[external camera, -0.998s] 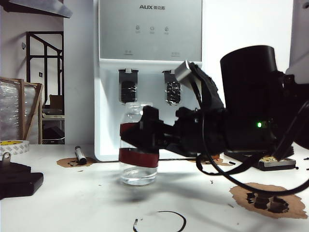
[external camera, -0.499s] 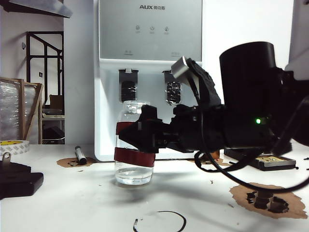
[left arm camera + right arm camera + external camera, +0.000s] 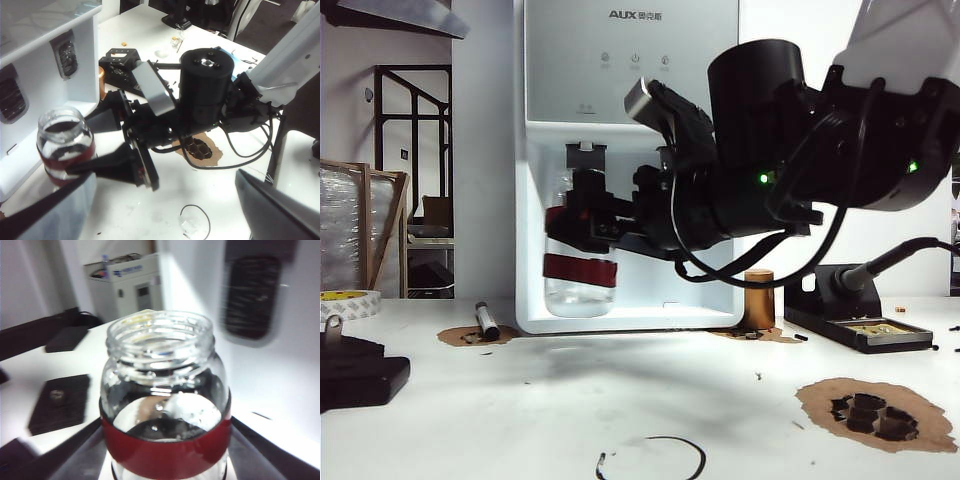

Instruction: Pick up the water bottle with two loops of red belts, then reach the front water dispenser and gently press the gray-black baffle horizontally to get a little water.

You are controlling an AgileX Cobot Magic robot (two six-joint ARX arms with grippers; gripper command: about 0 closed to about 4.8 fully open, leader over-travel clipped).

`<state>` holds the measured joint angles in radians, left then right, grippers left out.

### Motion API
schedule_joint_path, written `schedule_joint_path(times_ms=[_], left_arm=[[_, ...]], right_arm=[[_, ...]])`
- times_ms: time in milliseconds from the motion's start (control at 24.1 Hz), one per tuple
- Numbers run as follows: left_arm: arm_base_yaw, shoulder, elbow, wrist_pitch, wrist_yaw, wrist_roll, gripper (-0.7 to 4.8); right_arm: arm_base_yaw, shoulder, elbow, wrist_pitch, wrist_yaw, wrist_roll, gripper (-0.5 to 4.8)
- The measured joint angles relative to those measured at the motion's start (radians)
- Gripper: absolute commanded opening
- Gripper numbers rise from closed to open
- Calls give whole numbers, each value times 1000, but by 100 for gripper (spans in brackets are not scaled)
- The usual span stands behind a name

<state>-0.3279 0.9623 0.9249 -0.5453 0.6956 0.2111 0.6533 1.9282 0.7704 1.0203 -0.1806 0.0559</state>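
Exterior view: right gripper is clamped on the water bottle, fingers either side of the glass between the two red bands. Bottle is off the table, held inside the recessed bay of the water dispenser, just below and in front of the bay's left gray-black baffle.

Bottle long axis is near vertical, mouth up; slight tilt possible, hard to call. A little water sits at the bottom.

Key relation: baffle lies to the right of the bottle's neck as seen from the gripper, so my read is a short level push toward the dispenser's back wall. Whether the neck touches the baffle yet, can't tell.

Left gripper is wide open, holding nothing, well back from the dispenser. Right arm is the nearer one.
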Motion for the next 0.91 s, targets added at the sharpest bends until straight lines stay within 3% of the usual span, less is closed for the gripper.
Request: schedule_joint_path(times_ms=[208, 333, 914], left_arm=[[0, -3, 8, -5, 1, 0, 479], [0, -4, 8, -5, 0, 0, 479], [-14, -11, 8, -13, 3, 0, 479]], right_arm=[[-8, 0, 14, -31, 48, 0, 330], [-8, 0, 80, -106, 49, -4, 330], [-51, 65, 166, -156, 34, -3, 329]])
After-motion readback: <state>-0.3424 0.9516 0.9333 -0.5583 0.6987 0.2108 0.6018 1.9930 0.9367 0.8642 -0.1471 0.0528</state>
